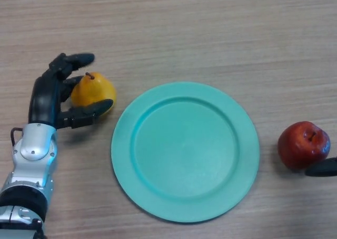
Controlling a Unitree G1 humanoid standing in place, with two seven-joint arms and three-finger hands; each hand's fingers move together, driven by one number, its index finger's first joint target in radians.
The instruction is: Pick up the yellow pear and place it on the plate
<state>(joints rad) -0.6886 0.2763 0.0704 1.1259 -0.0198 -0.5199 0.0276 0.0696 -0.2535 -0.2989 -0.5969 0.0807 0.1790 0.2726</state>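
- The yellow pear (92, 91) is seen on the bench (210, 28), just left of the green plate (185, 150); the plate is empty
- The left robot hand (58, 94) is curled round the pear
- The right robot hand (322, 168) is barely seen by the red apple (304, 145); its state cannot be told
- The pear is judged firm, smooth, a bit slippery, light; its fat belly is best held, not the stem

Bright, even light leaves soft shadows along the near rim of the plate (184, 216) and beside the red apple (304, 144).
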